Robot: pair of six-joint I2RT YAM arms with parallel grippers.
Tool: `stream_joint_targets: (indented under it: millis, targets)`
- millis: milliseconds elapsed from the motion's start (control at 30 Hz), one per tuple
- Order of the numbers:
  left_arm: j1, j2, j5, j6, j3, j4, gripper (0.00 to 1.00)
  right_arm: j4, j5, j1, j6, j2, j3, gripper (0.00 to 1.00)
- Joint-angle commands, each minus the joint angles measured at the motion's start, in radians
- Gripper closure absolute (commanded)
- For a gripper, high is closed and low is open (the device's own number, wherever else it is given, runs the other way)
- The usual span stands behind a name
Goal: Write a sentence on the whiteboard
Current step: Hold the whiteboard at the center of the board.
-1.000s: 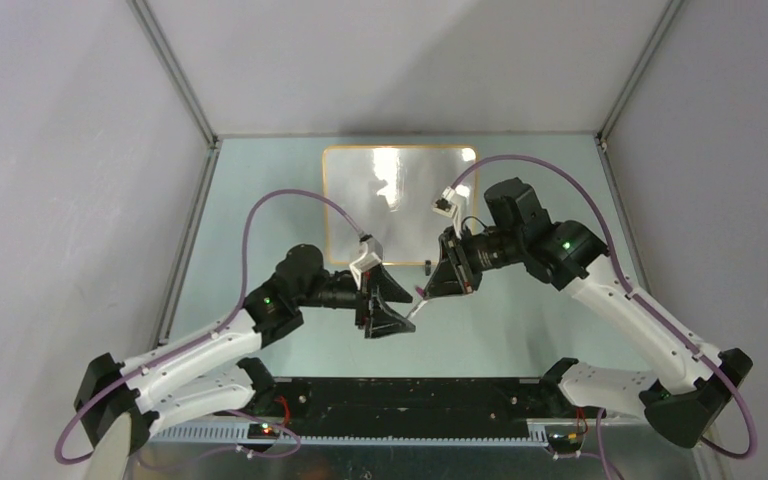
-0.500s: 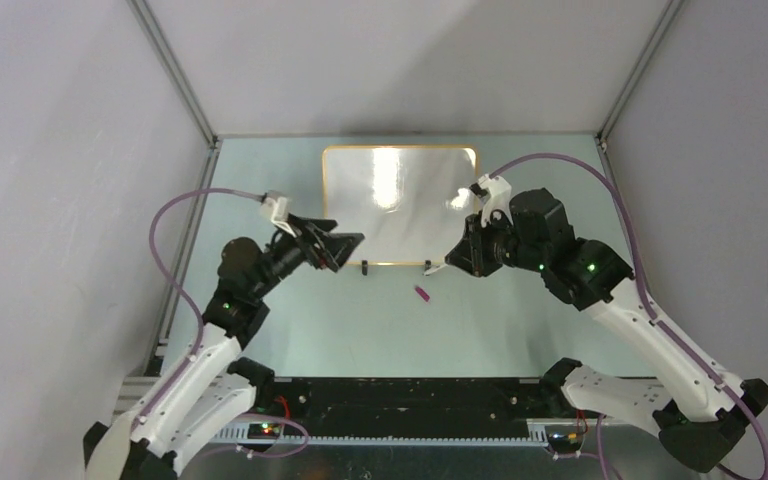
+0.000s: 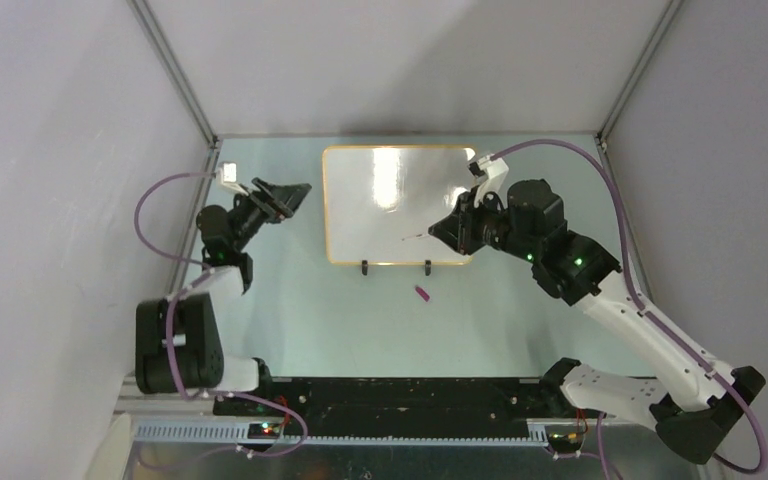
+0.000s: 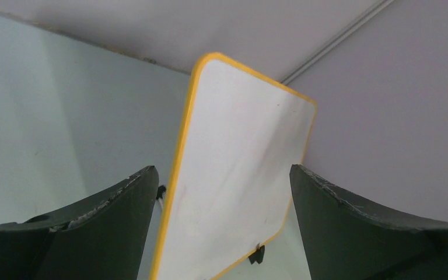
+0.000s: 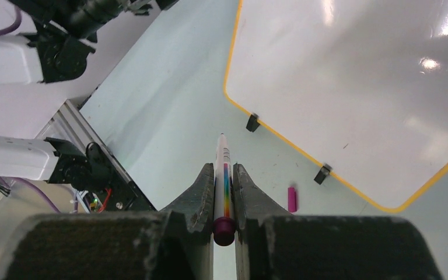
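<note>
- The whiteboard (image 3: 380, 215) sat at the far middle of the pale green table (image 3: 290, 310), its glossy face blank inside the orange-yellow frame.
- Two black clip feet (image 3: 365, 267) stood along its near edge.
- A small purple cap (image 3: 423, 293) lay on the table just in front of the right-hand foot, apart from it.
- The marker (image 5: 224, 186), uncapped, pointed over the board's lower right part; whether its tip touched could not be told.
- The right gripper (image 3: 442, 229) was clamped narrowly on the marker, above the board's right edge.
- The left gripper (image 3: 295, 195) hung left of the board, jaws spread wide, holding nothing.
</note>
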Motion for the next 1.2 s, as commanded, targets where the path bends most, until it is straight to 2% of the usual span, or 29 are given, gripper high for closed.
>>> stream_joint_targets:
  millis: [0,233,367,600,667,767,867,967,1033,1067,1167]
  targets:
    - [0.018,0.158,0.16,-0.1,0.143,0.26,0.12,0.071,-0.015,-0.019,-0.016,0.028,0.011,1.0]
    - [0.022,0.484,0.294,-0.284,0.326,0.486,0.18,0.104,-0.068,-0.047,-0.002,0.043,0.013,1.0]
    - [0.018,0.613,0.339,-0.427,0.418,0.614,0.21,0.11,-0.087,-0.052,0.0,0.039,0.012,1.0]
    - [-0.029,0.646,0.351,-0.339,0.468,0.49,0.2,0.106,-0.123,-0.067,0.006,0.04,0.011,1.0]
    - [-0.044,0.651,0.353,-0.315,0.474,0.46,0.24,0.103,-0.128,-0.071,0.005,0.041,0.011,1.0]
    - [-0.073,0.667,0.363,-0.308,0.486,0.451,0.32,0.101,-0.128,-0.077,0.005,0.047,0.01,1.0]
    - [-0.084,0.681,0.368,-0.312,0.489,0.449,0.48,0.106,-0.126,-0.079,0.01,0.058,0.01,1.0]
    - [-0.092,0.688,0.376,-0.329,0.498,0.454,0.59,0.115,-0.136,-0.08,0.022,0.074,0.01,1.0]
    - [-0.099,0.694,0.383,-0.35,0.497,0.477,0.67,0.128,-0.141,-0.077,0.028,0.085,0.011,1.0]
    - [-0.103,0.696,0.383,-0.359,0.493,0.505,0.74,0.132,-0.142,-0.076,0.029,0.091,0.011,1.0]
    - [-0.108,0.711,0.371,-0.421,0.464,0.597,0.83,0.149,-0.15,-0.071,0.04,0.1,0.012,1.0]
